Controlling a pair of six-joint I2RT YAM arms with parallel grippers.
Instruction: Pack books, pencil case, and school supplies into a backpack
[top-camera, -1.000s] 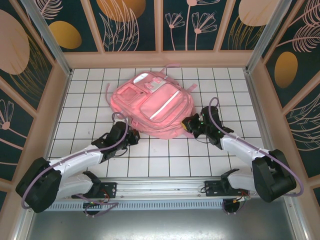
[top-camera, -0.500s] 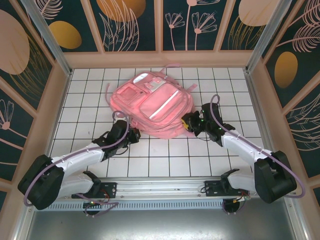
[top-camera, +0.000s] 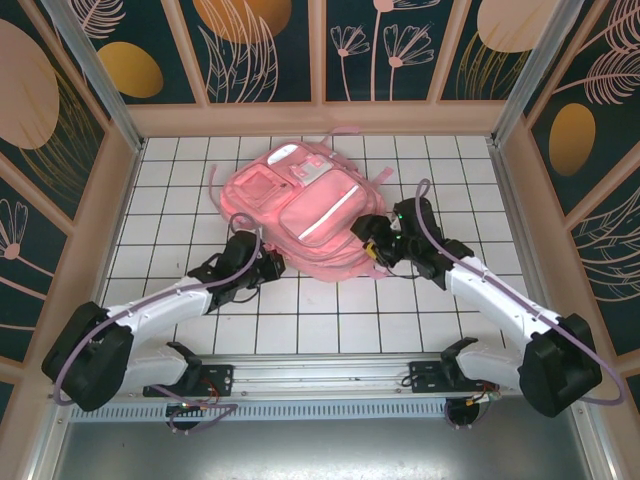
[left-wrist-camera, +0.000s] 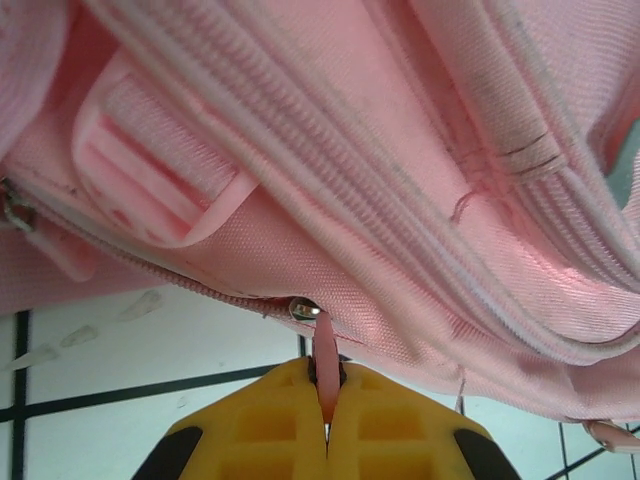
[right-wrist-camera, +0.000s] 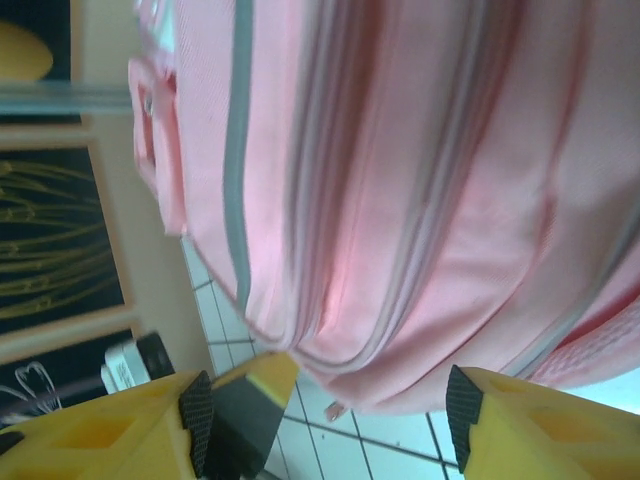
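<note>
The pink backpack (top-camera: 305, 215) lies flat mid-table, and opening it seems to be the step in hand. The left gripper (left-wrist-camera: 327, 415), at its 7 o'clock corner, pinches the zipper pull (left-wrist-camera: 325, 360), while the right gripper (top-camera: 370, 242) gapes around the 4 o'clock edge. Next, the right should probably brace the fabric as the left draws the zipper along.

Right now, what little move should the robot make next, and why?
Probably the left claw should tug the zipper tab along its track. It is shut on that pink tab, and the backpack looks zipped closed there. The right claw sits open beside it and could steady it.
</note>
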